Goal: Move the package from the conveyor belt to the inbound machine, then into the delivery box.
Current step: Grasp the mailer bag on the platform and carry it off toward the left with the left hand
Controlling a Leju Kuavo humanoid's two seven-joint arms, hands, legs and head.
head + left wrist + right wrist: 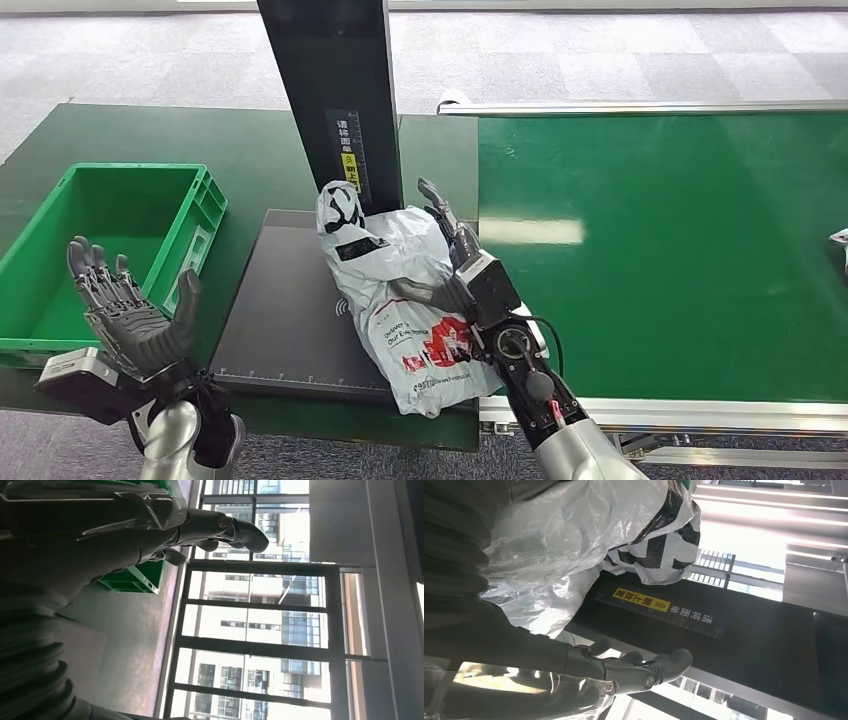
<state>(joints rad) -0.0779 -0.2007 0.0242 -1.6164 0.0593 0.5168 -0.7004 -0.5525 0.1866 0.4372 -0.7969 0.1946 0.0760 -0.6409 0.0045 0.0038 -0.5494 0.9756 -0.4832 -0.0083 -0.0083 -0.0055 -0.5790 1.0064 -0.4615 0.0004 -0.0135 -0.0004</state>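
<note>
The package (405, 300) — a white plastic mailing bag with black and red print — lies across the right part of the dark scanner plate (280, 320) of the inbound machine, its lower end hanging over the plate's near edge toward the frame of the conveyor belt (660, 250). So the first leg of the task looks done and the job sits at the middle step: the bag is on the machine, at the foot of the black upright post (335, 90), with its knotted top just beside the yellow label on that post. The right hand (455, 265) rests against the bag's right side, thumb pressed into the plastic and fingers stretched up alongside it; in the right wrist view the fingers (644, 670) stand straight rather than wrapped round the bag, so I judge it to be steadying, not a firm hold, though I cannot tell for sure. The left hand (125, 310) is held up over the near corner of the green box (205, 205), palm up, fingers spread wide, holding nothing. The next move calls for a real hold on the bag — probably a closing of the right hand, or a reach across by the left — and then a carry leftward over the plate into the green box, keeping the slack plastic from catching on the post.
</note>
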